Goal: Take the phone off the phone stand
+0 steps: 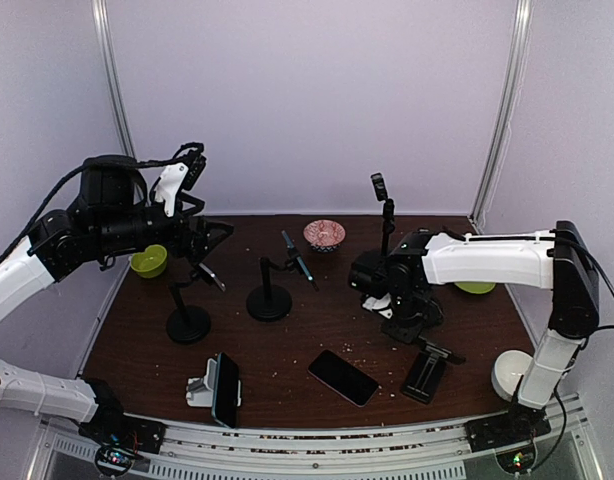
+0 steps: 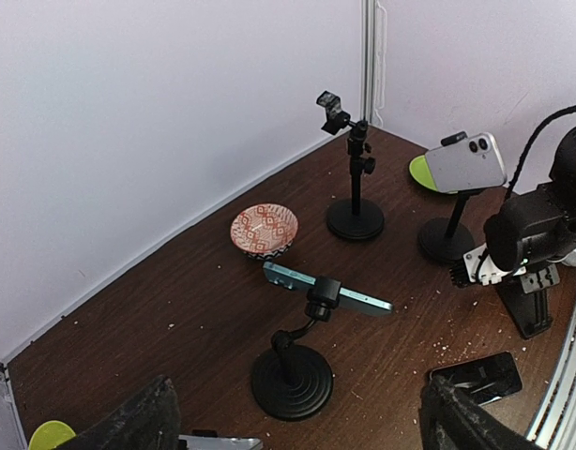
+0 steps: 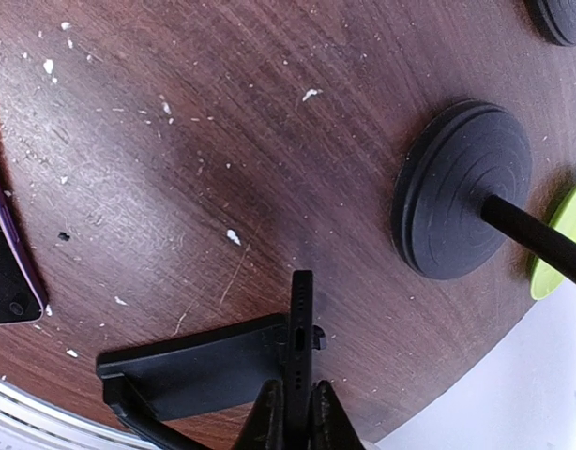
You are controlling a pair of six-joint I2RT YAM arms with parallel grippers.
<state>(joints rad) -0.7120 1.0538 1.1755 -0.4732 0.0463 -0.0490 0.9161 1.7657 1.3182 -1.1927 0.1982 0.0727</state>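
black, slim, stiff and probably slick, the phone (image 3: 301, 347) lies flat on the tabletop, left of the empty stand (image 3: 194, 361) toward four o'clock, the right fingers (image 3: 271, 422) clamped across the stand's upper plate, likely the safest hold, the left fingers (image 2: 138, 422) spread wide and empty.
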